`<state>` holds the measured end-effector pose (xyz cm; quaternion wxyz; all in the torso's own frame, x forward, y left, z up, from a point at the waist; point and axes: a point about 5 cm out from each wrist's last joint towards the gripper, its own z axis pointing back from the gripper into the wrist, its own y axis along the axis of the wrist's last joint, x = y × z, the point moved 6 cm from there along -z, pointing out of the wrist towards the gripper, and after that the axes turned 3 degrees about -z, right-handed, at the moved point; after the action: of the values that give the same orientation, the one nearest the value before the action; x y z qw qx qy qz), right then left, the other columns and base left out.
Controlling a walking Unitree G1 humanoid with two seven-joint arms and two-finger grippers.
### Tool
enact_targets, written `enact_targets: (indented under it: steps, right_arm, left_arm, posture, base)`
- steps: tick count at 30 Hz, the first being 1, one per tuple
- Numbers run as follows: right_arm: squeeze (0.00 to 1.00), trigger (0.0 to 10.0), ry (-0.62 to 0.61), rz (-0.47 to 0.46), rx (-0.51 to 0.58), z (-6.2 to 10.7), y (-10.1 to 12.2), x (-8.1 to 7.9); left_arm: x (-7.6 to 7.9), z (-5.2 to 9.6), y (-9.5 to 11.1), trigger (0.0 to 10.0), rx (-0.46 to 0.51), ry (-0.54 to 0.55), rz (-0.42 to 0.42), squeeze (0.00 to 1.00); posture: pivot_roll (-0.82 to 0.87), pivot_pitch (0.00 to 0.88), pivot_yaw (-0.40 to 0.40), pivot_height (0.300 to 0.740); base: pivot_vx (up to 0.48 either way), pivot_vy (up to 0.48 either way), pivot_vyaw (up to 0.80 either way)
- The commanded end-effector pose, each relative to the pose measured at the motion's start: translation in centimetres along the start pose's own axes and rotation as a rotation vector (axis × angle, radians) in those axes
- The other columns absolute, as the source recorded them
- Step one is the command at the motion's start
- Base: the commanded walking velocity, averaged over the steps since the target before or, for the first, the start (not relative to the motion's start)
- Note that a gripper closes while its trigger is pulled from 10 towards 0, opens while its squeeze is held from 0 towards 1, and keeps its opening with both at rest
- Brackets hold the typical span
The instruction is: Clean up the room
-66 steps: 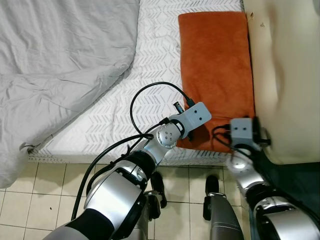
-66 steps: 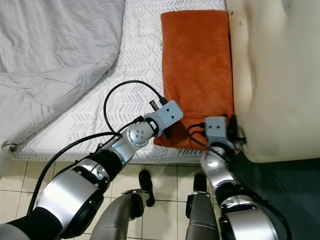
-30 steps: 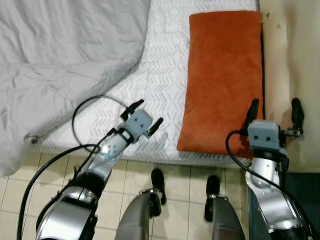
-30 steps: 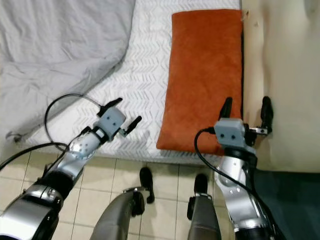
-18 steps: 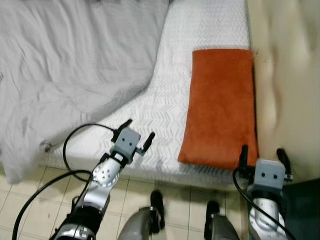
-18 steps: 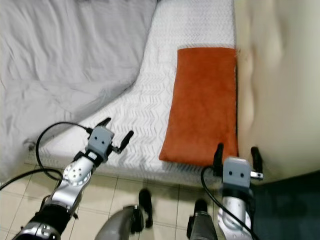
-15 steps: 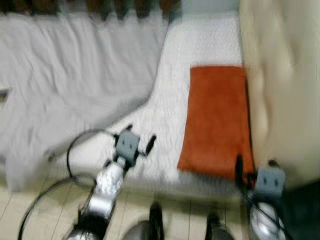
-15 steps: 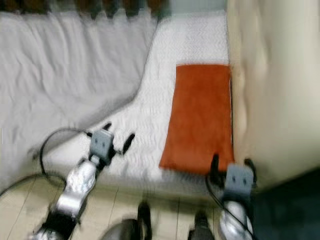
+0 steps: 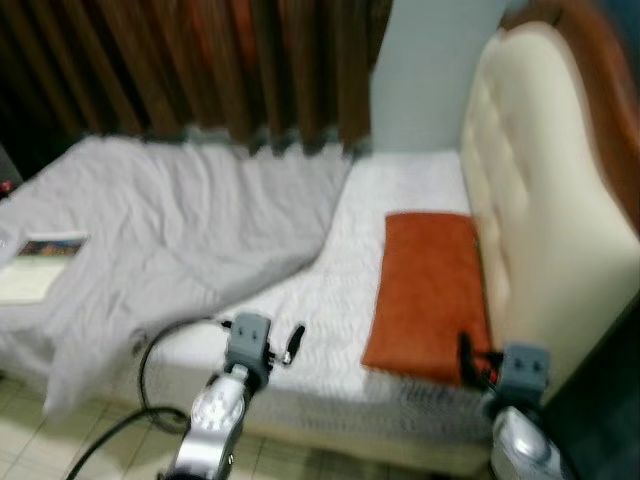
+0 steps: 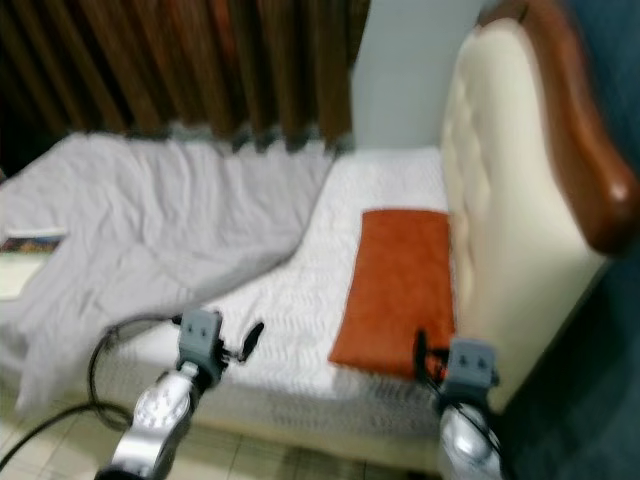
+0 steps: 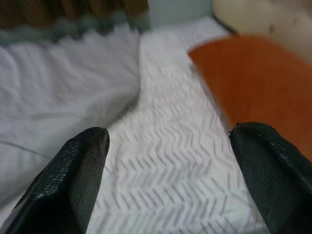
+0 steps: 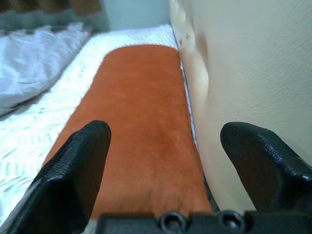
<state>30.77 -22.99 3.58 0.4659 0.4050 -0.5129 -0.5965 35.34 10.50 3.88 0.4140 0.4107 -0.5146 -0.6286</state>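
1. Across the left eye frame: bed [image 9: 300, 300] spans the middle, white zigzag-pattern sheet exposed at centre. Grey blanket [image 9: 150, 240] lies rumpled over the left half, one edge drooping off the near side. Orange pillow [image 9: 428, 295] lies flat right of centre, beside the cream headboard [image 9: 530, 220]. A book [image 9: 35, 265] sits at the far left edge on the blanket. Dark curtains [image 9: 200, 60] fill the upper left. Frame is blurred.
2. Same frame, bottom: my left gripper [image 9: 262, 335] is at lower centre-left over the mattress edge, fingers spread, nothing in them. My right gripper [image 9: 497, 358] is at lower right, near the pillow's near end, fingers apart, empty.
3. Right eye frame: same layout; pillow against the headboard, blanket bunched left.
4. Left wrist frame: both black fingertips [image 11: 73, 170] at the bottom corners, wide apart, bare sheet between them; pillow at upper right, blanket at upper left.
5. Right wrist frame: fingers released, pillow in the middle running away from me, headboard along the right side.
6. Progress, my judgement: pillow looks placed at the head. Blanket not yet spread; book not yet put away. Most of the tidying remains.
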Motion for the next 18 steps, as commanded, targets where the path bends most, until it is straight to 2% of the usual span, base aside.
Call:
enact_targets:
  steps: [1, 4, 6, 8, 9, 10, 13, 18]
  right_arm:
    - [0.00, 10.0, 0.030, 0.018, 0.028, -0.8, 0.9, -0.4]
    - [0.00, 10.0, 0.044, 0.031, 0.025, -1.3, 1.1, -0.2]
    - [0.00, 10.0, 0.043, 0.042, 0.018, -1.5, 1.1, -0.1]
    - [0.00, 10.0, 0.060, 0.052, 0.026, -1.7, 1.2, -0.6]
    - [0.00, 10.0, 0.107, 0.069, 0.042, -1.8, 1.5, -1.5]
    - [0.00, 10.0, 0.119, 0.073, 0.046, -1.8, 1.5, -1.7]
    - [0.00, 10.0, 0.142, 0.093, 0.040, -1.8, 1.3, -2.3]
    - [0.00, 10.0, 0.160, 0.112, 0.035, -1.8, 1.1, -2.3]
  left_arm:
    - [-0.4, -0.7, 1.8, 10.0, 0.050, 0.002, -0.009, 0.00]
    - [-0.7, -1.0, 2.6, 10.0, 0.066, 0.006, 0.000, 0.00]
    - [-0.7, -1.0, 2.5, 10.0, 0.061, 0.011, 0.014, 0.00]
    - [-0.5, -1.0, 2.3, 10.0, 0.055, 0.007, 0.017, 0.00]
    - [-0.1, -0.9, 2.1, 10.0, 0.046, 0.007, 0.025, 0.00]
    - [0.0, -0.9, 2.0, 10.0, 0.045, 0.007, 0.027, 0.00]
    - [0.3, -0.7, 1.4, 10.0, 0.026, 0.011, 0.044, 0.00]
    - [0.3, -0.7, 1.1, 10.0, 0.018, 0.019, 0.086, 0.00]
  posture:
    - [-0.08, 0.000, 0.086, 0.740]
    - [-0.08, 0.000, 0.079, 0.740]
    - [-0.08, 0.000, 0.077, 0.740]
    - [-0.08, 0.000, 0.072, 0.740]
    - [-0.07, 0.000, 0.063, 0.740]
    - [-0.07, 0.000, 0.063, 0.740]
    - [-0.07, 0.000, 0.043, 0.740]
    - [-0.06, 0.000, 0.021, 0.740]
  base:
    - [0.000, 0.000, 0.00]
    - [0.000, 0.407, 0.00]
    - [0.000, 0.472, -0.80]
    - [0.000, 0.472, -0.80]
    - [0.000, 0.472, -0.80]
    - [0.000, 0.472, -0.80]
    - [0.000, 0.470, 0.00]
    - [0.000, 0.470, 0.00]
